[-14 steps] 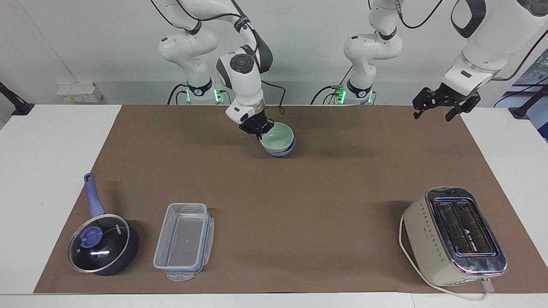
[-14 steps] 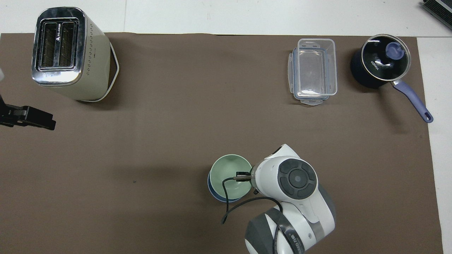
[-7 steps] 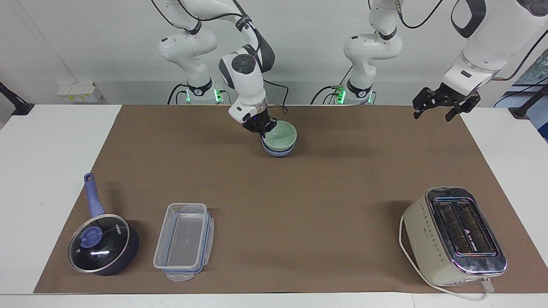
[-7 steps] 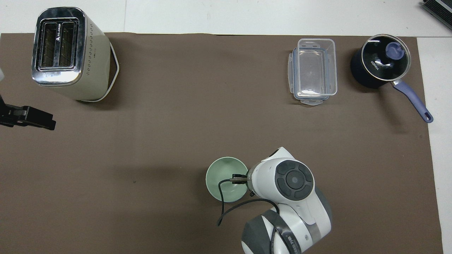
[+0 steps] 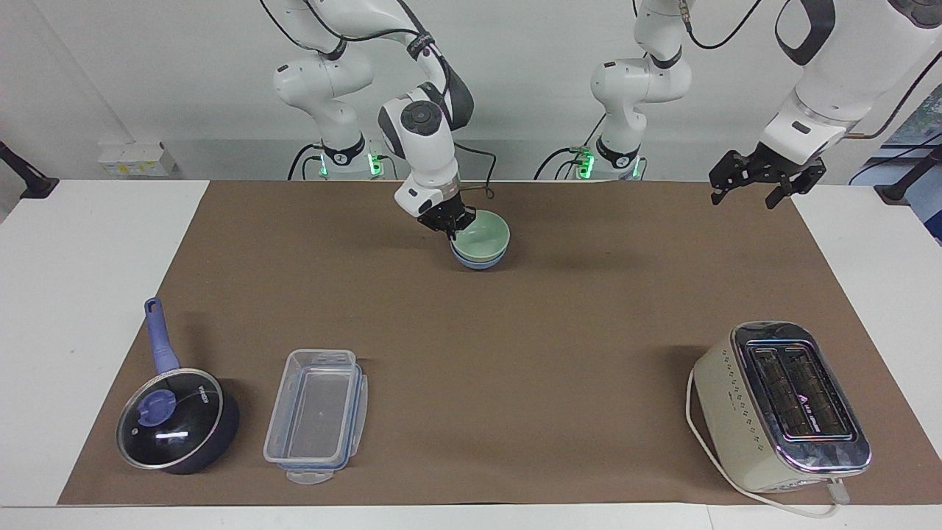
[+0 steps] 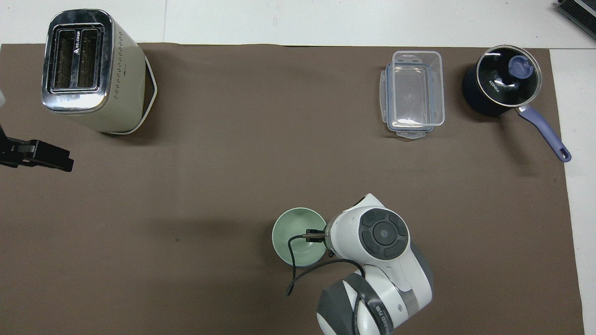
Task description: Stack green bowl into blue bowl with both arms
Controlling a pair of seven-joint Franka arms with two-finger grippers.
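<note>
On the brown mat near the robots' end of the surface, the green bowl (image 5: 482, 234) now sits level and nested inside the blue bowl (image 5: 478, 260); a second ago it was tilted, with the blue bowl's rim showing wider beneath it. The right gripper (image 5: 450, 227) has come upright over the bowl's rim on the right arm's side, and its jaws stay clamped on that rim. The green bowl is small, round and pale mint, smooth and glossy (only a thin light-blue band shows below it in the facing view; from overhead the blue bowl is nearly covered). The left gripper (image 5: 765, 180) waits in the air over the mat's edge at the left arm's end, unchanged, jaws spread wide and holding nothing. Farther from the robots stand a toaster (image 5: 780, 405), a clear container (image 5: 316, 416) and a lidded saucepan (image 5: 176, 419), all unmoved.
</note>
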